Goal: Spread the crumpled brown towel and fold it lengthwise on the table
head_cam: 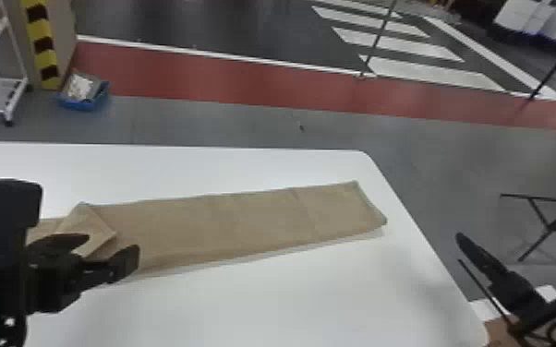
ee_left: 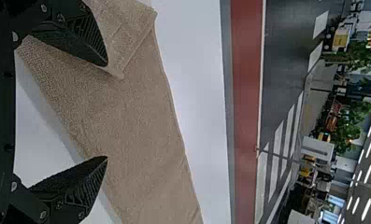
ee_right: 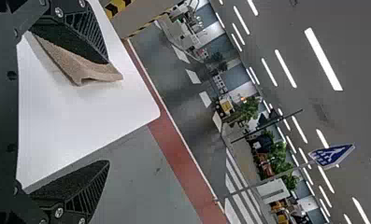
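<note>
Black and spread wide, the empty left gripper (ee_left: 107, 111) is nearer the brown towel (head_cam: 244, 221), over its turned-back flap (head_cam: 88, 228). The long axis slants rightward and away across the table (head_cam: 263, 304); the right gripper (ee_right: 109, 113), empty, gapes past that edge.

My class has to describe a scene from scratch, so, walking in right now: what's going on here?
A robot seems to be folding a brown towel on a white table. The towel lies in a long, narrow strip, with a corner turned over near its left end. The left hand is open over that end, and the right hand is open just past the table's right edge. Neither is holding the towel.
</note>
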### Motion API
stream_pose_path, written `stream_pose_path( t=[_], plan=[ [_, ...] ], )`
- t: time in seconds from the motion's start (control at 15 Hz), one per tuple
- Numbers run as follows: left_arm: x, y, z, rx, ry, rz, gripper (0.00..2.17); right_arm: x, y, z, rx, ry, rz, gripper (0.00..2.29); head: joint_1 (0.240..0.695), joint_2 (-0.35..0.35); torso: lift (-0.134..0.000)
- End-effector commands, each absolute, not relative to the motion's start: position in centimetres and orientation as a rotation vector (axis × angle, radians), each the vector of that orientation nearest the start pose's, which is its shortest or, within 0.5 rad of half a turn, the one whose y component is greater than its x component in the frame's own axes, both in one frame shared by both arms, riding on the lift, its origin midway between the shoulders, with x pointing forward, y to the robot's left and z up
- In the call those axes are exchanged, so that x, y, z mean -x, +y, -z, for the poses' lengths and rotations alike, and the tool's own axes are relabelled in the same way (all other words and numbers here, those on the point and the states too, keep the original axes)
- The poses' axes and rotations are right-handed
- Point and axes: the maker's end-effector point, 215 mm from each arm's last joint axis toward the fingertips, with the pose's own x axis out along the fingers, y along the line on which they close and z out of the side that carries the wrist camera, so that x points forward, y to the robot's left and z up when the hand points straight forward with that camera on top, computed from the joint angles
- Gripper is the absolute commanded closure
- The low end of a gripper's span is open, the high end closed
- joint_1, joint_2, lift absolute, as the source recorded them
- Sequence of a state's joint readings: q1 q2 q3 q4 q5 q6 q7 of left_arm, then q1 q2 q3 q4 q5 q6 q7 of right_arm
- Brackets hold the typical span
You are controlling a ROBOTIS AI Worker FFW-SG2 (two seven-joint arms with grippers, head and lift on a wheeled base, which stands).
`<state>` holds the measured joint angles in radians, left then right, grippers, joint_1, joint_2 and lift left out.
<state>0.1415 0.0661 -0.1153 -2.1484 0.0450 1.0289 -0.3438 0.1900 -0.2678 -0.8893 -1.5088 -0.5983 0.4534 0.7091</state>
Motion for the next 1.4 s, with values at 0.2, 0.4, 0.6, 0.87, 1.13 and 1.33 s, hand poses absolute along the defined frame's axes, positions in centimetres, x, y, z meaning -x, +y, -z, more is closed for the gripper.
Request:
stream_pose_path(
  t=[0.2, 0.4, 0.6, 0.87, 1.13, 1.33],
  plan=[
    [-48.2, 10.9, 39.5, -0.027, 0.52, 0.408, 0.21, -38.9, -61.2, 37.7, -0.51, 0.104, 0.094, 0.13, 0.695, -0.35, -0.125],
    [-49.5, 10.1, 40.2, -0.086, 0.481, 0.379, 0.17, -38.8, -60.7, 37.5, -0.511, 0.106, 0.086, 0.13, 0.695, -0.35, -0.125],
    [-51.2, 8.6, 41.0, -0.138, 0.428, 0.381, 0.73, -38.6, -61.1, 37.3, -0.508, 0.105, 0.092, 0.13, 0.695, -0.35, -0.125],
    [-51.2, 7.3, 42.4, -0.191, 0.424, 0.401, 0.79, -37.9, -62.1, 37.1, -0.505, 0.1, 0.111, 0.13, 0.695, -0.35, -0.125],
    [-51.8, 8.5, 42.8, -0.234, 0.419, 0.378, 0.79, -38.0, -62.1, 36.9, -0.506, 0.1, 0.108, 0.13, 0.695, -0.35, -0.125],
    [-52.2, 9.9, 42.8, -0.269, 0.418, 0.345, 0.79, -38.1, -62.0, 36.9, -0.505, 0.098, 0.105, 0.13, 0.695, -0.35, -0.125]
  ],
)
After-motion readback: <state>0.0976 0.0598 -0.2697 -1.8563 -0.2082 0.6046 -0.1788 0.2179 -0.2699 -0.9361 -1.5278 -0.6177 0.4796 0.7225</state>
